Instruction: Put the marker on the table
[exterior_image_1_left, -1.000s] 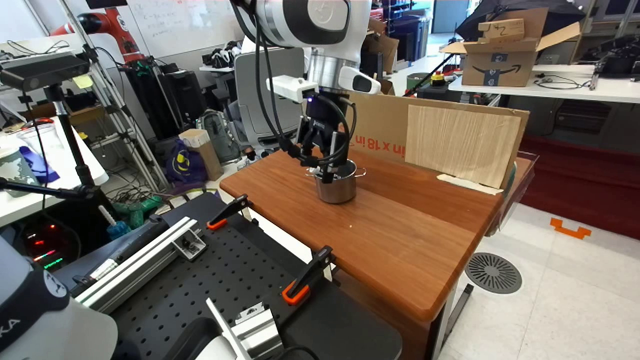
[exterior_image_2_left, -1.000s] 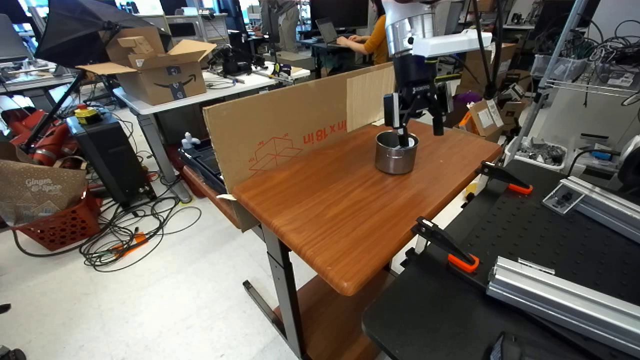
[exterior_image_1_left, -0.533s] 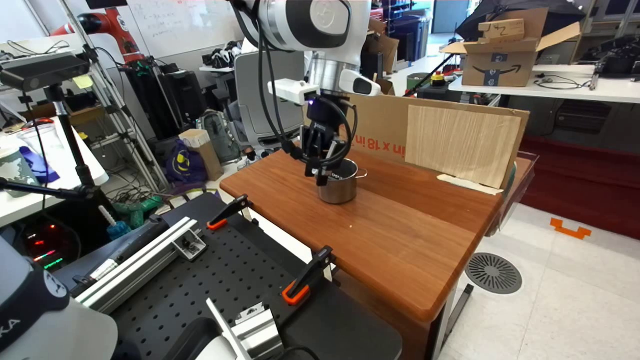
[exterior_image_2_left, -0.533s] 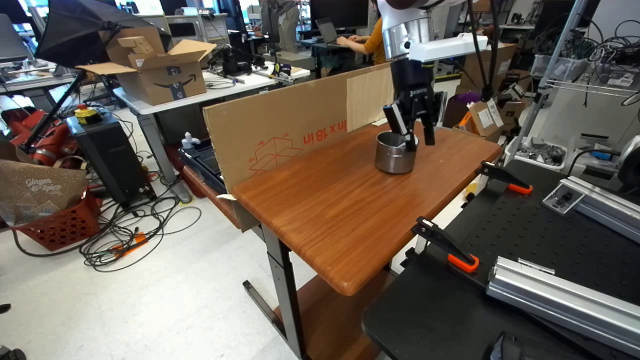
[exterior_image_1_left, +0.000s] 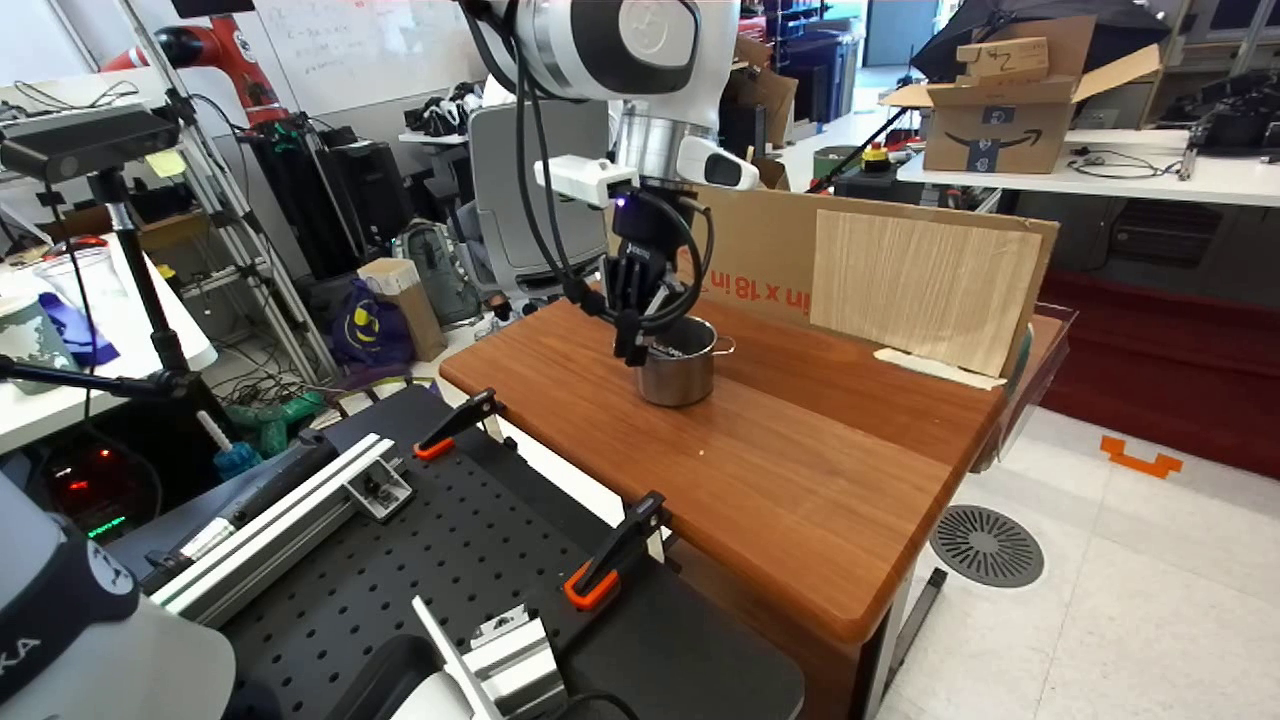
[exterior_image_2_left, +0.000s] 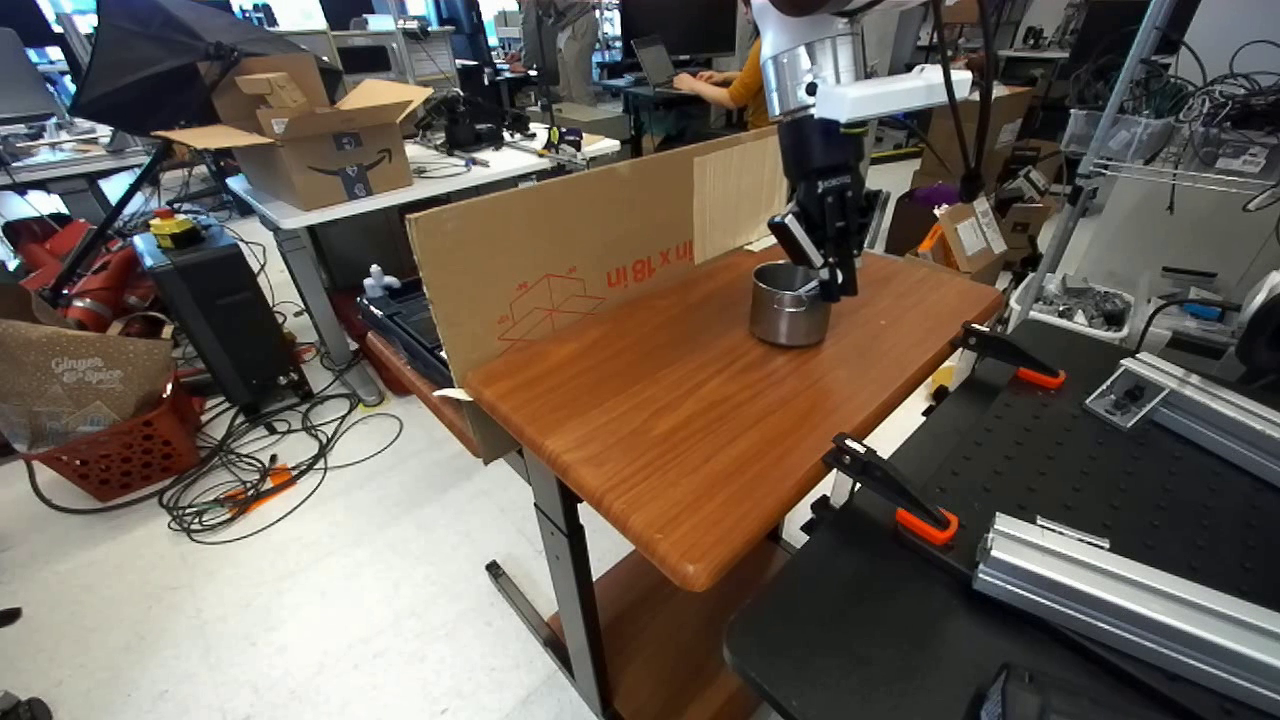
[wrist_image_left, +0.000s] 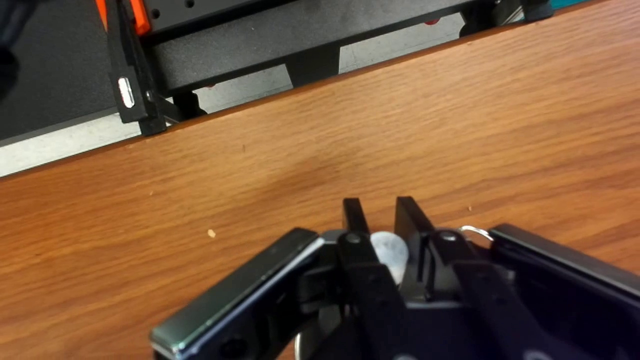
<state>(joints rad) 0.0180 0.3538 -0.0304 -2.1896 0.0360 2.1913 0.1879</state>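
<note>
A metal pot (exterior_image_1_left: 675, 382) stands on the reddish-brown table (exterior_image_1_left: 800, 490), also seen in an exterior view as the pot (exterior_image_2_left: 788, 320) on the table (exterior_image_2_left: 640, 430). My gripper (exterior_image_2_left: 838, 285) is tilted at the rim on the bench side. In the wrist view the gripper (wrist_image_left: 381, 210) has its jaws drawn close around the pale, rounded end of the marker (wrist_image_left: 391, 252), which fills the gap. The marker's lower part is hidden by the fingers and the pot. A slim pale piece shows at the pot's mouth beside the fingertips.
A cardboard panel (exterior_image_2_left: 560, 260) stands along the table's far edge. Black clamps (exterior_image_1_left: 625, 545) with orange pads grip the near edge beside the perforated bench (exterior_image_1_left: 450, 530). The pot's wire handle (exterior_image_1_left: 722, 345) sticks out from its side.
The gripper has tilted, and its fingers, spread across the pot's rim a second ago, have come together on the marker. The pot has barely moved.
</note>
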